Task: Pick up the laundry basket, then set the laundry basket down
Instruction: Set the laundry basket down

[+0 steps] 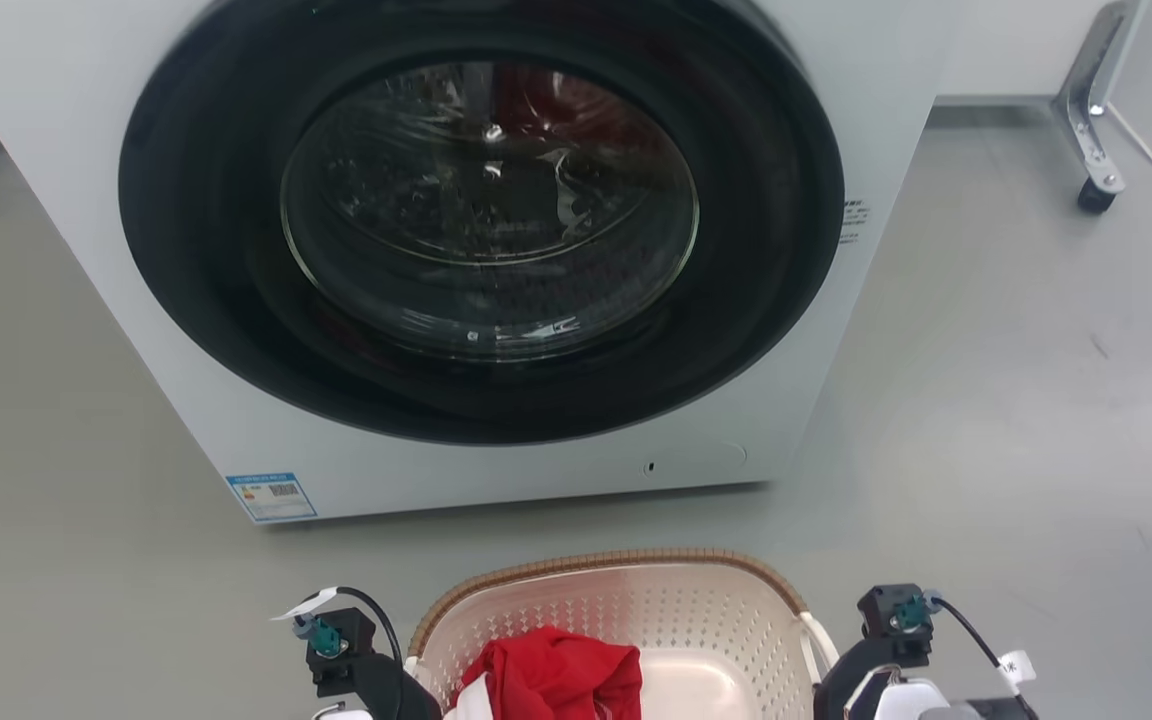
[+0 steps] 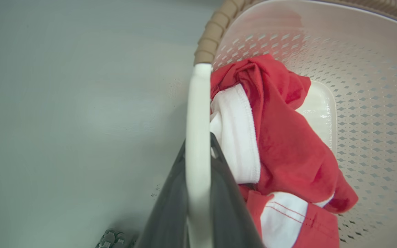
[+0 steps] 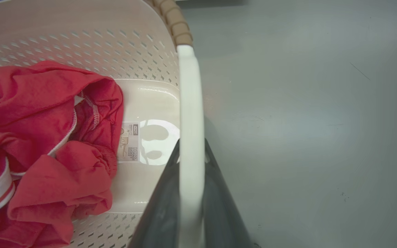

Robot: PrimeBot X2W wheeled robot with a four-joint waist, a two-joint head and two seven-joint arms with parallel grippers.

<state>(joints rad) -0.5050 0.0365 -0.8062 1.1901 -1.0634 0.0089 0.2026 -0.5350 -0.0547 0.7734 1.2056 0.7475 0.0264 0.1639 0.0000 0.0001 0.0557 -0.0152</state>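
Two grippers, both clamped: left gripper (image 2: 198, 146) on the left handle (image 2: 198, 100) of the laundry basket (image 1: 604, 561), right gripper (image 3: 191, 146) on its right handle (image 3: 190, 93), each white bar running between the jaws. Basket, red garment (image 1: 551, 675) inside, lies just before the washing machine (image 1: 866, 90).

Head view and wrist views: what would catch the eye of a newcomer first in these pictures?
The big white washer with its round dark door takes the upper part of the head view. Just before it, at the bottom edge, is the laundry basket with a red and white garment inside. In the wrist views, the left gripper and the right gripper each clasp one of its white handles.
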